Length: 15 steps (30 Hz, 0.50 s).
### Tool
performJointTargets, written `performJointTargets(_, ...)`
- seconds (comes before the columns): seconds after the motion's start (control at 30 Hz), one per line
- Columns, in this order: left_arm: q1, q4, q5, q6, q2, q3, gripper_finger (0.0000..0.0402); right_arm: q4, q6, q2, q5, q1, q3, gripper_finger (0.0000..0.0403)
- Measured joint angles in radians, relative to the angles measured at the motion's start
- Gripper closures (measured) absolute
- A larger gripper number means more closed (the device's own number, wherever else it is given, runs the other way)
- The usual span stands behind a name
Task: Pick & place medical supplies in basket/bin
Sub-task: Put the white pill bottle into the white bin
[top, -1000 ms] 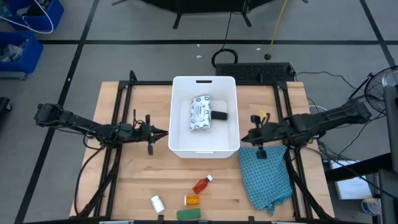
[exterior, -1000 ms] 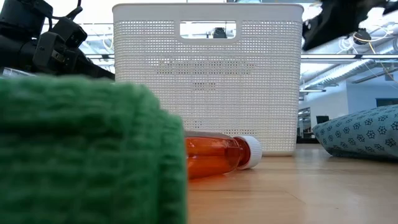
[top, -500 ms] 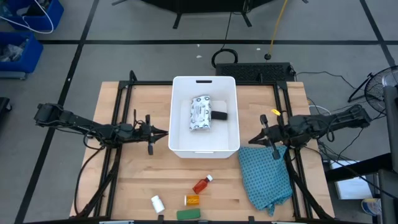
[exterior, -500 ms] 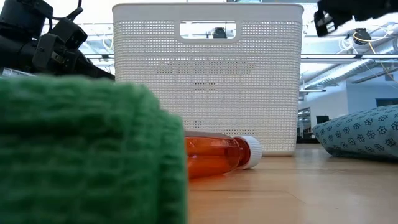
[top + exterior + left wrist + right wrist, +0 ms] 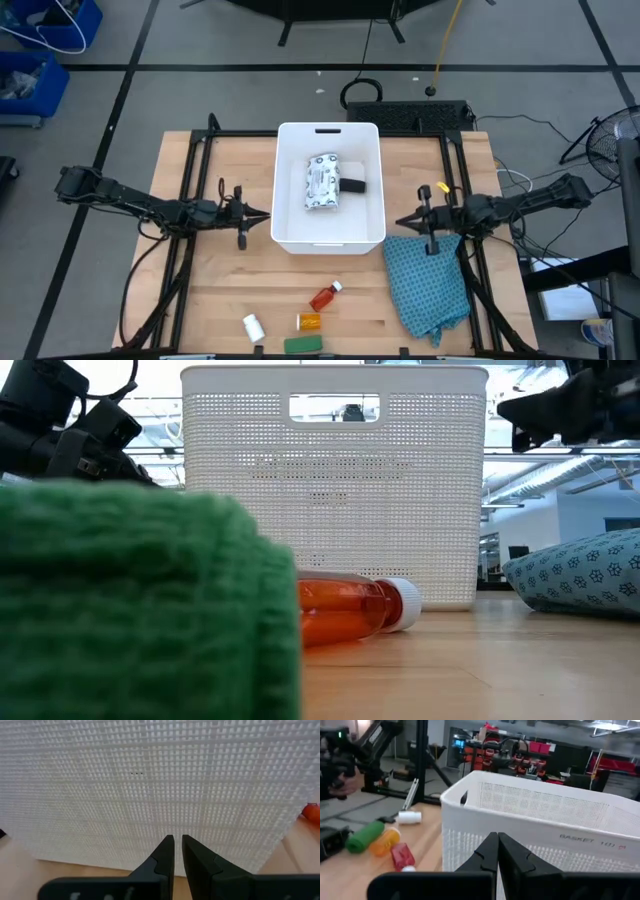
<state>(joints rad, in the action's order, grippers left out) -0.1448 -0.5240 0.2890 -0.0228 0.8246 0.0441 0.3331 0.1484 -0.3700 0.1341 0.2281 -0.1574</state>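
Basket: a large white plastic tub (image 5: 330,235) with rounded corners, fine mesh walls and a dark handle slot at its far rim, standing mid-desk toward the far edge, long axis running far edge to near edge.
Inside the basket: a white patterned packet (image 5: 322,183) lying lengthwise along the tub's long axis, a black block (image 5: 352,186) touching its right side.
Loose supplies: a cluster near the middle of the desk's near edge. A red bottle (image 5: 325,296) lies tilted, white cap pointing toward the basket; an orange vial (image 5: 308,321) lies crosswise just beside it; a green rolled cloth wrap lies right at the near edge, parallel to it; a small white bottle (image 5: 254,326) lies to their left, angled.
Cloth: a teal patterned cloth (image 5: 428,283) crumpled at the desk's right side, spilling toward the near right corner.
Desk: pale wood planks (image 5: 210,290) in a black metal frame.
Room: grey floor with dark lines, blue crates at far left, cables beyond the far edge; shelving with red bins shows behind the basket in the right wrist view.
Left gripper (image 5: 262,214): level beside the basket's left wall, jaws nearly closed, a thin gap, gripping nothing.
Right gripper (image 5: 400,222): just off the basket's right wall above the cloth's edge, jaws closed and empty.
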Motion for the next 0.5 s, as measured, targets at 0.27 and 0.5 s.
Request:
performJointTargets(0.27,0.0,-0.008,-0.016,-0.066,0.0,0.0,0.036,-0.004,0.016,0.004,-0.003,-0.002,0.005,0.0403)
performJointTargets(0.5,-0.075,0.178,-0.188,0.039,0.0,0.165,0.036,-0.002,0.051,0.004,-0.004,-0.002,0.005,0.0403)
